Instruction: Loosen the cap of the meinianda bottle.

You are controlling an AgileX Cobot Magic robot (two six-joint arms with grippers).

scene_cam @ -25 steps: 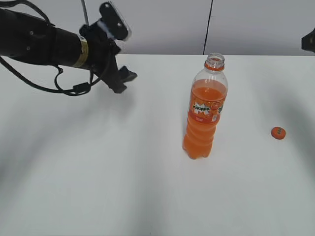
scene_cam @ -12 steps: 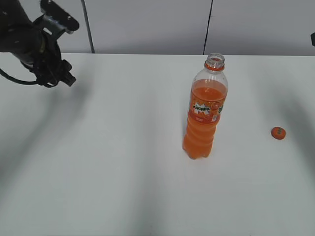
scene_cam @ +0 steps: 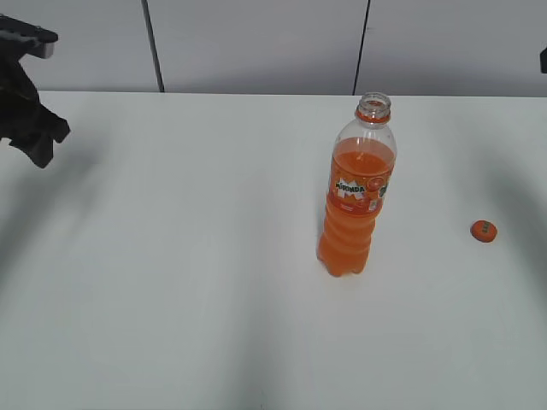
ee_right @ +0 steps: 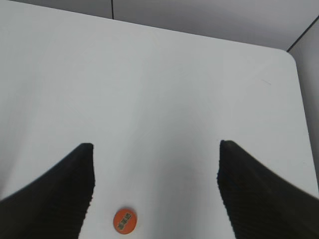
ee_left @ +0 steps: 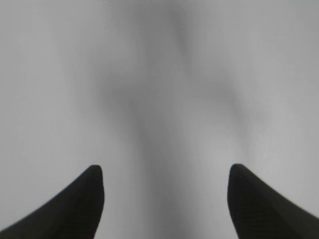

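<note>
The meinianda bottle (scene_cam: 356,192) stands upright near the middle of the white table, its neck open with no cap on it. The small orange cap (scene_cam: 483,230) lies flat on the table to the bottle's right, apart from it. It also shows in the right wrist view (ee_right: 124,220), low between the spread fingers. My left gripper (scene_cam: 38,149) is at the far left edge, open and empty; the left wrist view shows its gripper (ee_left: 164,174) over bare table. My right gripper (ee_right: 154,149) is open and empty above the table beyond the cap.
The white table (scene_cam: 188,282) ends at a grey panelled wall (scene_cam: 256,43) at the back. The right wrist view shows the table's rounded far corner (ee_right: 286,55). A dark bit of the right arm (scene_cam: 543,60) shows at the right edge.
My left arm has pulled back from near the bottle to the far left edge of the exterior view. The bottle and the cap have not moved.
</note>
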